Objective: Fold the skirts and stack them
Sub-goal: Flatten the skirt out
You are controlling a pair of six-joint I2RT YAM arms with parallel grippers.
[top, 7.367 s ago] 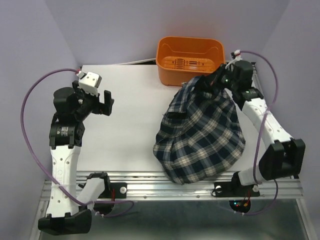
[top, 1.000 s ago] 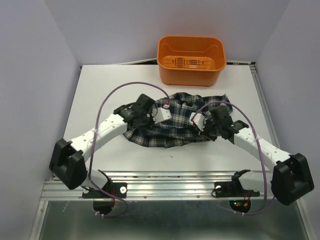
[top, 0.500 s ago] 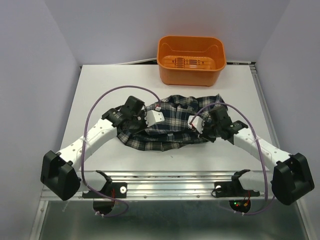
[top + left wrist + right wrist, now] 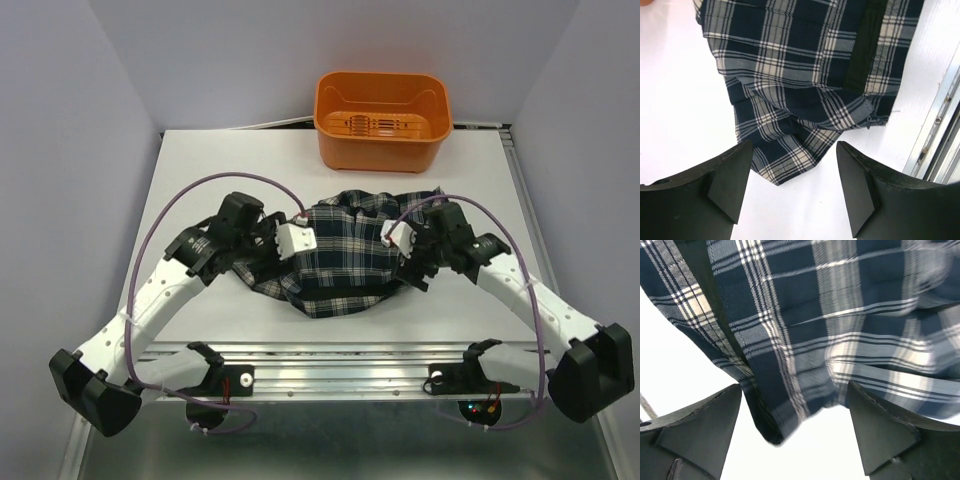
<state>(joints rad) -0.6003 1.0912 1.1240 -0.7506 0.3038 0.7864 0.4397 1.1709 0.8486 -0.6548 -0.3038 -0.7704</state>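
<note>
The left gripper (image 4: 792,167) has its black fingers (image 4: 725,185) spread wide. A loose corner of the pleated cloth skirt in dark navy-and-cream plaid (image 4: 805,75) pokes into the gap, but nothing pinches it. The right gripper (image 4: 792,405) is just as wide open, and a drooping edge of the same cloth hangs between its fingers (image 4: 880,430), ungripped.

In the overhead view the skirt lies bunched at the centre of the flat white table (image 4: 200,170). Its long axis runs roughly from left to right. The grippers flank it, the left on its left edge and the right on its right edge, about equally near. Any next grasp, I judge, means closing inward on those side edges.

The orange plastic basket (image 4: 380,120) stands above the skirt, near but apart. The right arm's purple cable (image 4: 470,205) arcs over the cloth's upper right corner and could snag there.
</note>
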